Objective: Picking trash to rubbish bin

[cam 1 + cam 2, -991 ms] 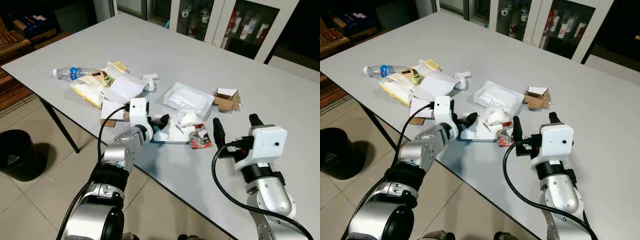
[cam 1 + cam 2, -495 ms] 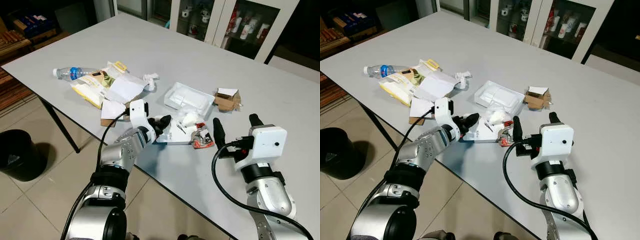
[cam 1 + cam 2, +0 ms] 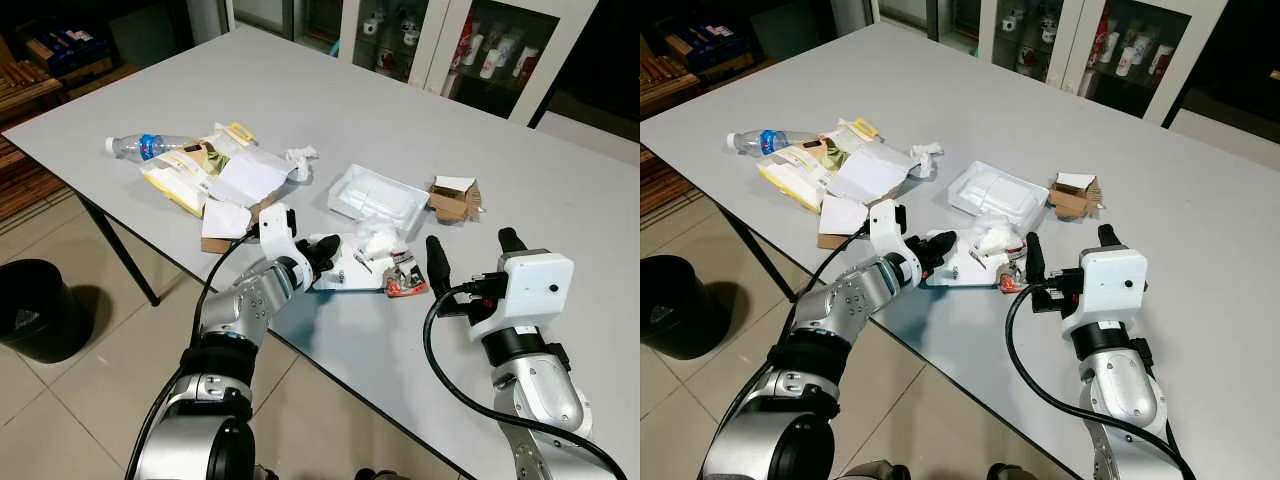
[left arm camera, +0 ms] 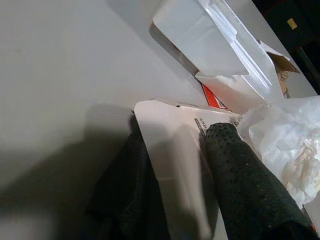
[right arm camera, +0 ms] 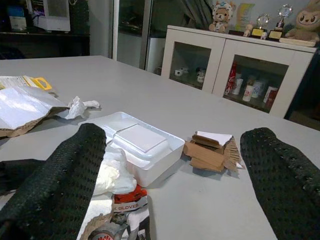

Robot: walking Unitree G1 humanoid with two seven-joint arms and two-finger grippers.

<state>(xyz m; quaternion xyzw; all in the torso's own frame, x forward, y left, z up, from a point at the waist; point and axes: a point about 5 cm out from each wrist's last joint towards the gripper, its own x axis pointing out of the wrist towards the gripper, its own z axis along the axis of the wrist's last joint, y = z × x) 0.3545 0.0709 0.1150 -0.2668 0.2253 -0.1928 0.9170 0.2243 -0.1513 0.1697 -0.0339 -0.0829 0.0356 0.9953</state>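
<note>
— Left wrist view: is the left end effector (image 3: 322, 250) gripping that flat white packet (image 3: 352, 271)?
— Not yet, its fingers are still open around the packet's near edge on the worktop (image 3: 420, 130); the packet is lying lengthwise toward the right end effector (image 3: 470, 247), which is hovering spread.

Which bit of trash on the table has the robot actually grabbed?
None yet; the flat white card near the table's front edge is between the left end effector's open fingers. The bottle, tray and cardboard scrap lie untouched.
</note>
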